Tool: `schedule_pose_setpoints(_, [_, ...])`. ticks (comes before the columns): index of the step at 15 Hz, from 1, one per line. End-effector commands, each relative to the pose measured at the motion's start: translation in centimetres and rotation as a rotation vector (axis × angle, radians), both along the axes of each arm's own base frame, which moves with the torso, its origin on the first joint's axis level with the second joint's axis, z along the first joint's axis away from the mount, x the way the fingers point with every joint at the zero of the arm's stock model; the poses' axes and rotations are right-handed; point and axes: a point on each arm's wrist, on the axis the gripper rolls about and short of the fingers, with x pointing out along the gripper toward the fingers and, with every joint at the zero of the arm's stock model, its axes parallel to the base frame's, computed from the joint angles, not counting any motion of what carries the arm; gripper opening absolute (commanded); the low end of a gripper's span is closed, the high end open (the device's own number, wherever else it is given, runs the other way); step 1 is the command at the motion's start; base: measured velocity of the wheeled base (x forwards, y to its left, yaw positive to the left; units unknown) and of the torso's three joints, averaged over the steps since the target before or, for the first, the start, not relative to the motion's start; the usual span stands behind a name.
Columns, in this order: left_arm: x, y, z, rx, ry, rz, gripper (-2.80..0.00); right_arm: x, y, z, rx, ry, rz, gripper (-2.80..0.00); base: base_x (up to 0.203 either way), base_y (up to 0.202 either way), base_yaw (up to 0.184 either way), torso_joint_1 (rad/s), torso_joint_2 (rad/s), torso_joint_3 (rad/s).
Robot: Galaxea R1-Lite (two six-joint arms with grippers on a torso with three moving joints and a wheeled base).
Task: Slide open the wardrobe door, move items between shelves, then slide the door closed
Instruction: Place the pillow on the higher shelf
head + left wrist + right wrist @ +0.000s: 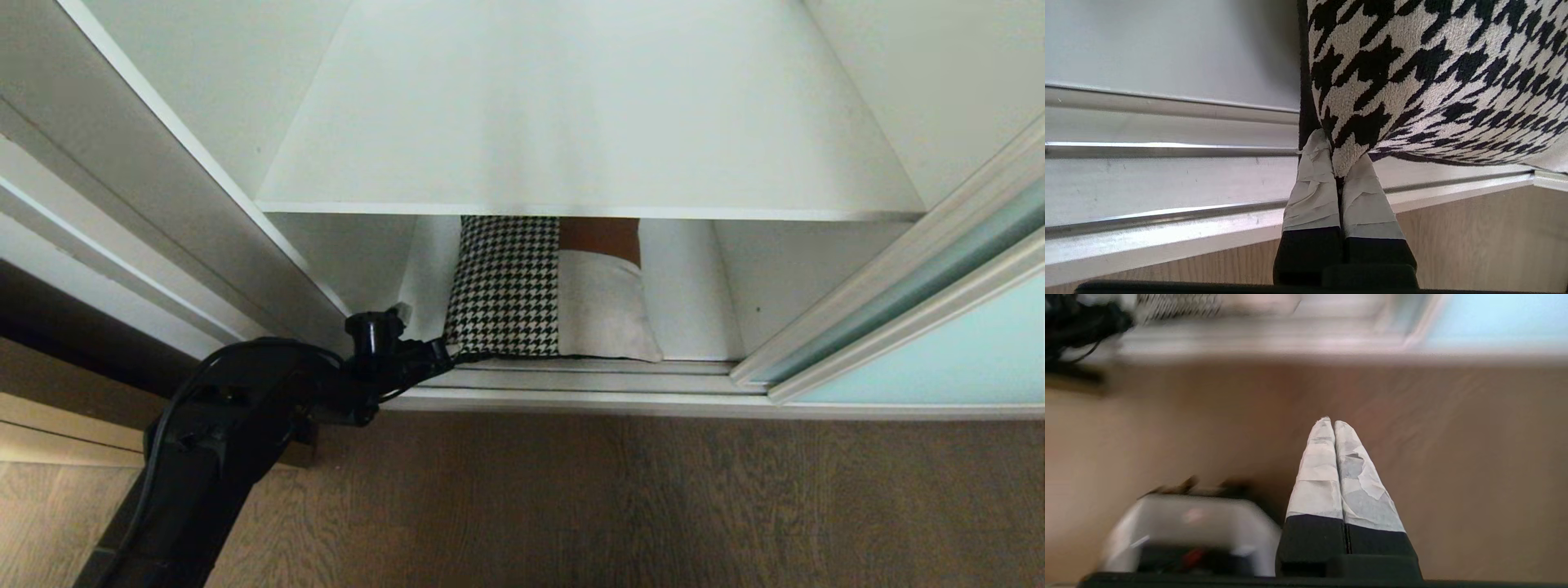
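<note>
Left wrist view: my left gripper [1340,161] has its jaws clamped on the near corner of the houndstooth cushion [1437,73], lying on the bottom shelf [694,294] under the upper shelf [588,122]. Right gripper [1331,422] closed, empty. I judge: draw it out low, clearing the door track [1167,151]

Upper shelf [588,139] lies bare; below, the cushion [547,290] fills the middle
</note>
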Motion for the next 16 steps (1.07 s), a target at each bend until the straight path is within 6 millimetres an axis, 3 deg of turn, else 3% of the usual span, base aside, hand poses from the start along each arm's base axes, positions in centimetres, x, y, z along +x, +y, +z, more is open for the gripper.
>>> schedule_pose_setpoints(1, [0.0,-0.2,0.0,0.0,-0.005,-0.005,-2.8,7.3,0.2,-0.5,0.072,0.256,0.024,-2.8,0.0,0.0,0.0,0.0,0.0,0.0])
schedule_pose_setpoints(3, [-0.1,-0.1,0.0,0.003,-0.004,-0.006,-2.8,12.2,0.2,-1.6,0.137,0.35,0.027,-2.8,0.0,0.0,0.0,0.0,0.0,0.0])
schedule_pose_setpoints(6, [-0.4,-0.1,0.4,-0.002,-0.011,-0.007,-2.8,18.5,0.3,-4.8,0.213,0.458,0.077,-2.8,0.0,0.0,0.0,0.0,0.0,0.0])
schedule_pose_setpoints(12, [-0.4,-0.3,0.5,-0.006,-0.022,-0.014,-2.8,27.5,0.6,-12.6,0.274,0.54,0.154,-2.8,0.0,0.0,0.0,0.0,0.0,0.0])
schedule_pose_setpoints(16, [-0.5,-0.3,0.3,-0.005,-0.014,-0.016,-2.8,32.8,2.0,-16.8,0.28,0.56,0.191,-2.8,0.0,0.0,0.0,0.0,0.0,0.0])
